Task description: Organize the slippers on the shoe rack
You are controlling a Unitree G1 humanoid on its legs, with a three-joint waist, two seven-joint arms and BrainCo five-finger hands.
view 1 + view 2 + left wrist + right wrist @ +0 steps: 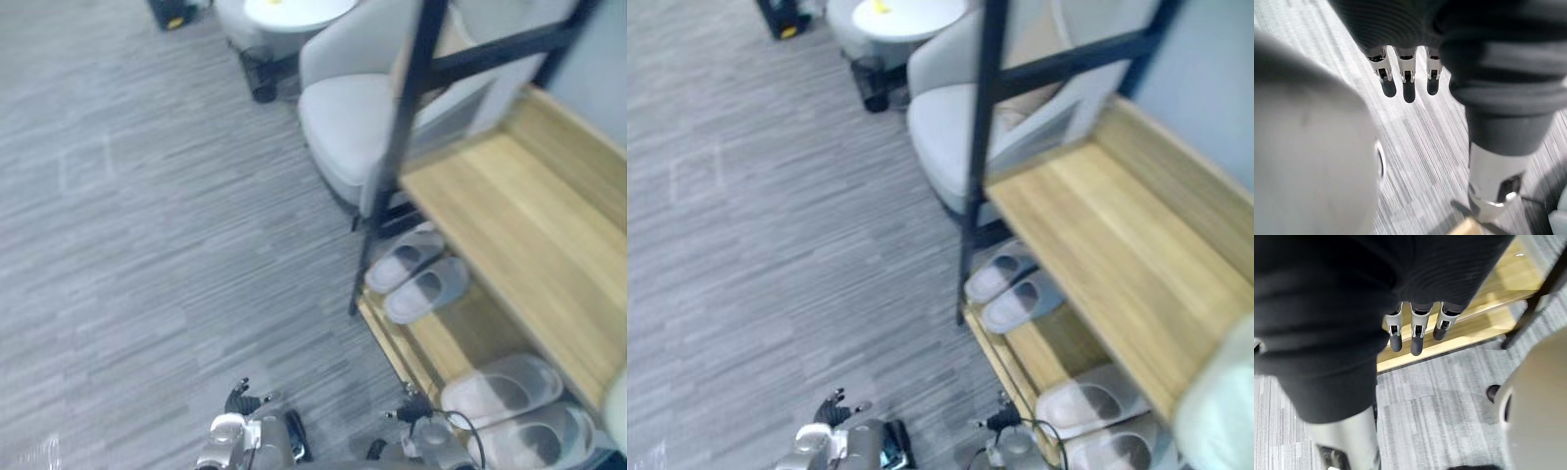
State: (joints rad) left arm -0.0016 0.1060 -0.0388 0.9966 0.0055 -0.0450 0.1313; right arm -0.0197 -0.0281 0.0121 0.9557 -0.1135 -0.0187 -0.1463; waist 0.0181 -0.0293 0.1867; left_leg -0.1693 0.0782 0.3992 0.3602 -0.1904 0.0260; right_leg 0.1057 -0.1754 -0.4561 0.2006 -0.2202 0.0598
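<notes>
Grey slippers [428, 286], pale slippers [502, 388] paired on shoe rack [509, 215] lower shelf — apparently sorted. Left hand [1408, 87], right hand [1417, 337] hang straight-fingered, empty — likely nothing left to grasp.

**Rack down the right, floor on the left**

The shoe rack [500, 211] ran down the right side of the frame, from the upper right to the lower right corner, its top shelf above a lower shelf [460, 338]. On the lower shelf the first pair of slippers [428, 289] lay side by side near mid-frame, just right of the rack's upright post [397, 157]. The second pair of slippers [502, 389] lay side by side in the lower right, well apart from the first. An armchair [348, 122] stood at upper centre, behind the post and just beside the rack's far end. A round table [294, 12] sat at the top edge behind the armchair, with a small bin [260, 73] beside it on the floor [147, 245], which took up the left half.
</notes>
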